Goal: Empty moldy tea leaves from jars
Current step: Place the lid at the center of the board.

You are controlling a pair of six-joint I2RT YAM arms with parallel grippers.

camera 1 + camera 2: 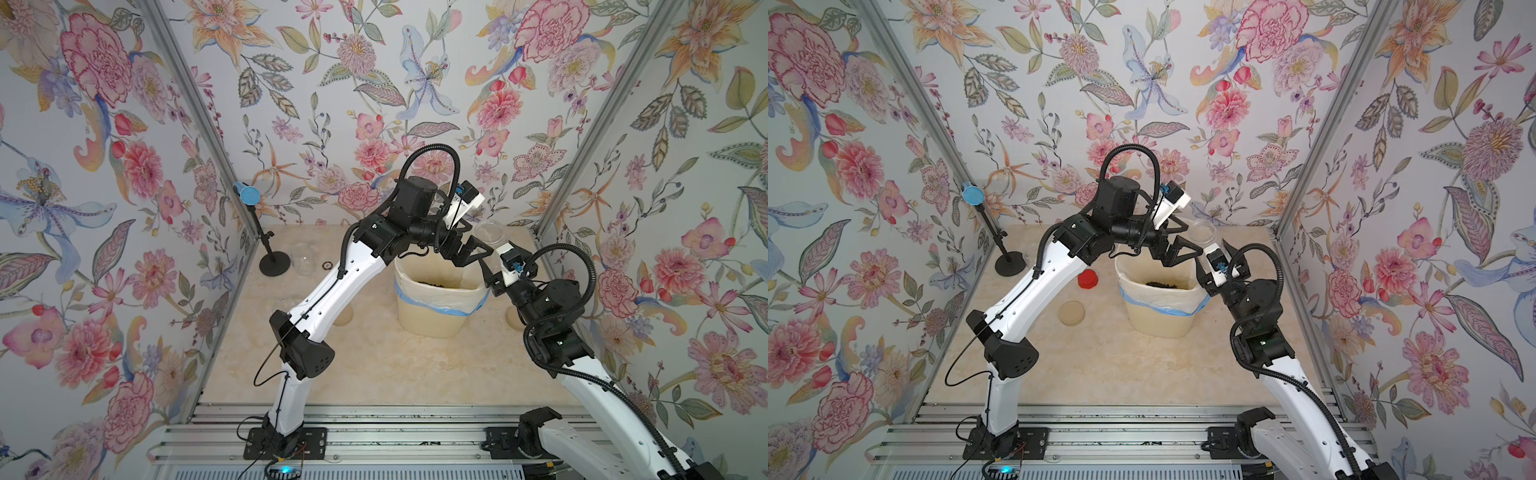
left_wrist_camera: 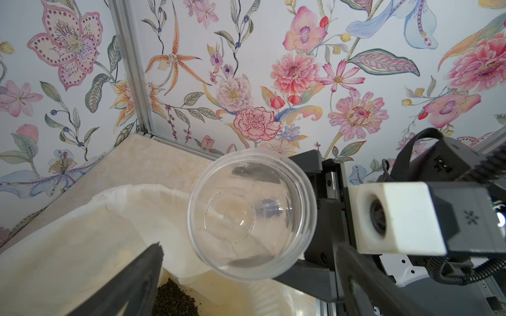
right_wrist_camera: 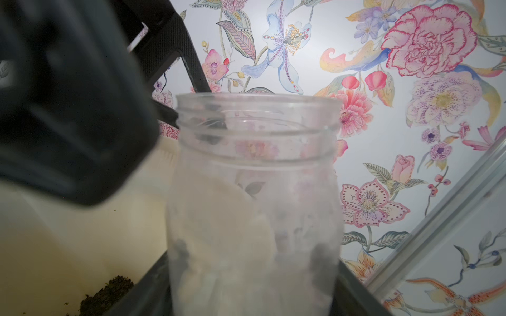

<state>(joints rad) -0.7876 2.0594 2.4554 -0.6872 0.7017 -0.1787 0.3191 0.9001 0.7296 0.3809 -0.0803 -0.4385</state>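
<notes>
The beige marbled table [image 1: 395,374] carries a cream lined bin [image 1: 432,320] near its middle. A black stand [image 1: 274,264] rests at the back left corner, with a clear jar [image 1: 304,258] just beside it. A red cap [image 1: 1087,279] and a beige lid [image 1: 1072,312] lie left of the bin, not touching it.

Both top views looked down from above on the whole counter [image 1: 415,365]; both wrist views shared the clear jar [image 2: 252,213], close up.
</notes>
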